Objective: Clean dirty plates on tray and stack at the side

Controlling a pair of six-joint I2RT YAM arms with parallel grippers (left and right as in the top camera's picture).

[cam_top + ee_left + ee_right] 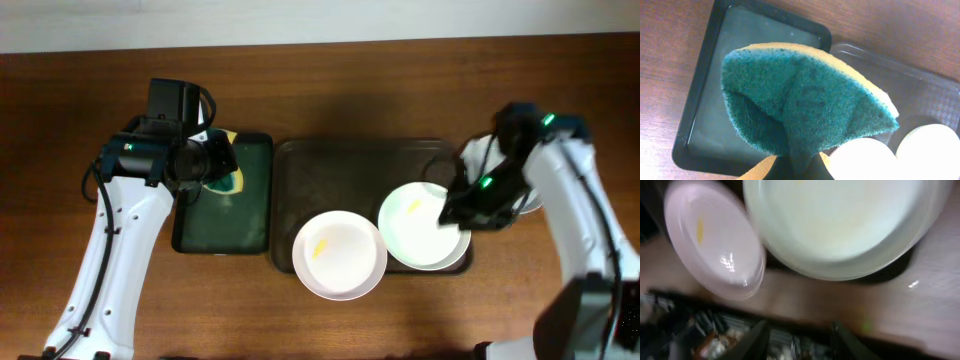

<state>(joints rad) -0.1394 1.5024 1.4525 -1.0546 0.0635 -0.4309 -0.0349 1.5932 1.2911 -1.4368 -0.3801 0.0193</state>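
Overhead, tray (320, 170) lengthwise left-right; left gripper (222, 165) clamps sponge (805, 100); right gripper (455, 210) spread above plate (412, 228)

Soft even light from above — right wrist view is motion-blurred (glare glints on a plate (727, 262)), others sharp.

Looks like a robot test bench, not a real kitchen. Two white arms work a bare wood-grain table (400, 70) with staged dish props only: a brown tray (330, 170) under the right gripper (455, 212) and a green tray (225, 225) under the left gripper (215, 165).
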